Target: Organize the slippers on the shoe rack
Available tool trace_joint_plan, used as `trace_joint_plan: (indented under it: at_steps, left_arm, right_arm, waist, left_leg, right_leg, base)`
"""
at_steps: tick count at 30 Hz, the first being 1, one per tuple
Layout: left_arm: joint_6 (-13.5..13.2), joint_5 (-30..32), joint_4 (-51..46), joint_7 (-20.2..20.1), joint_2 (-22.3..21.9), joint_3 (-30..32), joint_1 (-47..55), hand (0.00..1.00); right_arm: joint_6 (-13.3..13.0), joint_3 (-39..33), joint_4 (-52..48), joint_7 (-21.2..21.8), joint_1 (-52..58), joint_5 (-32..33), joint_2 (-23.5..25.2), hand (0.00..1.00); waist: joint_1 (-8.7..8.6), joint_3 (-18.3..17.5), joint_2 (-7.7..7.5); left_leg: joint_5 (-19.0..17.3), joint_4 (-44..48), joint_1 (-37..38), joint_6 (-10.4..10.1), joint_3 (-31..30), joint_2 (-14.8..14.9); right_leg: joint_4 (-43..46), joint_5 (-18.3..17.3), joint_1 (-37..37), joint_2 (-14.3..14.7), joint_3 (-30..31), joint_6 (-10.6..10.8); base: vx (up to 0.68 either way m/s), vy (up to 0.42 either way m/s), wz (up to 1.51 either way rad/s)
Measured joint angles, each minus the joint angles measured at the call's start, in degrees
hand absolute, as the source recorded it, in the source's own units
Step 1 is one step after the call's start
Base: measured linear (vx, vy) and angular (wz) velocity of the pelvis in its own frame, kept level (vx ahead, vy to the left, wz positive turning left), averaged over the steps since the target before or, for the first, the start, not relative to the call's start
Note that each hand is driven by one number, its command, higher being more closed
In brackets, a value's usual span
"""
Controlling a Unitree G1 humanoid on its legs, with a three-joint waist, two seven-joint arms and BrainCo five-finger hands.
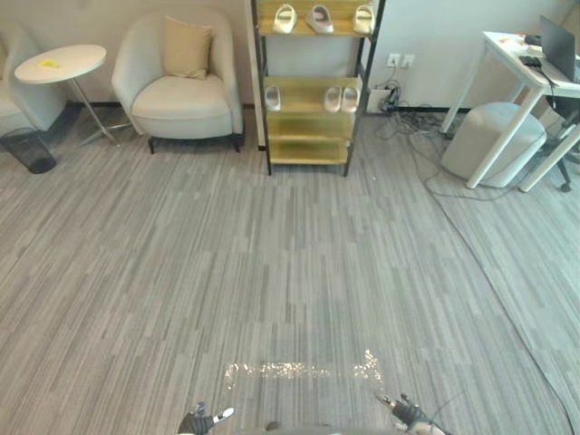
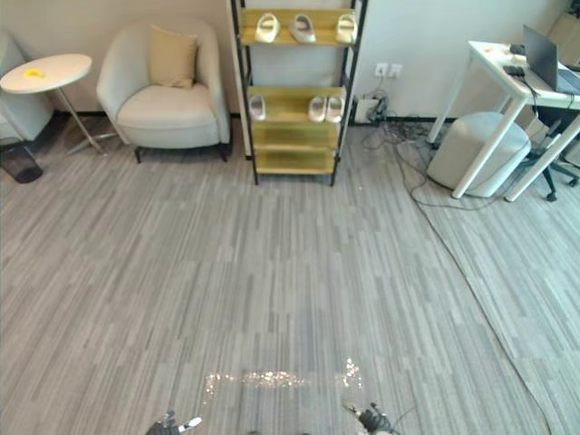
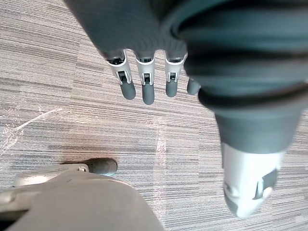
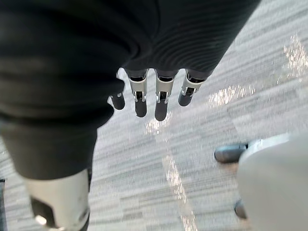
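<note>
Slippers (image 1: 318,18) racked; left hand (image 3: 146,85), right hand (image 4: 161,98) seemingly empty

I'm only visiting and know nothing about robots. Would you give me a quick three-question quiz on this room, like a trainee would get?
1. True or false: the left hand and the right hand each carry something.
2. Multiple choice: the shoe rack stands next to A) the armchair, B) a fridge, C) a bed.
3. Fill in: on the rack's middle shelf one slipper lies at the left end, and ___ lie together at the right end.

Key: 1 false, both hands are open and empty, low over the floor. 2 A. 3 two.
</note>
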Motion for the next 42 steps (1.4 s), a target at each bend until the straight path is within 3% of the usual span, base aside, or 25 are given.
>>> trace_joint_plan:
  at_steps: [30, 33, 36, 38, 40, 41, 42]
  left_arm:
    - [-0.19, -1.33, 0.00, 0.10, -0.04, 0.08, -0.40, 0.00]
    - [-0.69, -1.54, -0.05, 0.10, -0.02, 0.68, -0.56, 0.00]
    - [-0.97, -2.02, -0.42, 0.12, 0.25, 1.24, -1.82, 0.00]
    - [-1.08, -2.75, -1.66, 0.12, 0.37, 1.37, -2.07, 0.00]
    - [-1.16, -3.61, -2.92, 0.11, -0.18, 2.23, -1.78, 0.00]
    - [-1.25, -3.72, -3.49, 0.11, -0.81, 3.41, -1.87, 0.00]
    - [-1.36, -4.27, -3.49, 0.18, -0.96, 3.91, -1.73, 0.00]
  right_arm:
    - [0.00, 0.52, -0.03, -0.11, -0.04, 0.47, -0.07, 0.00]
    - [-0.02, 0.53, -0.20, -0.11, -0.13, 0.74, 0.11, 0.00]
    - [-0.21, 0.49, -0.42, -0.11, -0.72, 1.83, 0.34, 0.00]
    - [-0.21, 0.47, -0.41, -0.12, -1.15, 3.64, 0.30, 0.00]
    - [-0.29, 0.34, -1.26, -0.13, -1.22, 4.97, 0.29, 0.00]
    - [-0.43, -0.02, -1.61, -0.17, -1.32, 5.69, 0.22, 0.00]
    - [-0.46, -0.12, -1.56, -0.32, -1.22, 6.25, 0.01, 0.00]
  waist:
    - [0.33, 0.23, -0.23]
    - [0.32, 0.33, -0.55]
    - [0.34, 2.08, -1.03]
    - [0.48, 3.25, -1.05]
    - [1.07, 3.66, -0.29]
    - [1.38, 4.27, 0.13]
    - [1.45, 4.37, 0.53]
  left_leg:
    - [0.64, -2.11, -0.12, -0.03, -0.41, -0.13]
    - [-0.47, -0.53, -1.60, -0.88, 0.38, 0.09]
    - [-6.73, 12.64, -7.46, -2.28, 1.31, 0.95]
    - [-9.21, 25.72, -12.35, -5.14, 3.34, 2.14]
    - [-9.12, 38.67, -17.55, -5.23, 5.97, 4.32]
    - [-10.32, 45.49, -21.00, -5.12, 6.94, 6.03]
    - [-13.19, 46.53, -23.10, -3.78, 7.04, 7.12]
  right_leg:
    - [-0.88, -0.24, -0.62, -0.06, -0.74, 0.32]
    - [-0.88, -0.30, -1.41, 0.01, -0.73, 0.30]
    - [-0.80, -0.70, -1.17, 0.11, -0.62, -0.23]
    - [0.40, -1.94, -0.48, 0.10, 0.24, -0.87]
    - [2.18, -4.02, 0.15, 0.30, 2.01, -2.23]
    - [2.67, -4.67, 1.05, 0.59, 2.66, -2.70]
    - [3.02, -5.52, 1.88, 0.40, 3.29, -2.86]
  base:
    - [-0.01, -0.014, 0.00]
    - [0.02, -0.020, -0.04]
    - [0.05, -0.039, -0.07]
    - [0.01, -0.043, -0.19]
    - [0.08, -0.023, -0.31]
    - [0.13, 0.036, -0.29]
    - [0.15, 0.052, -0.26]
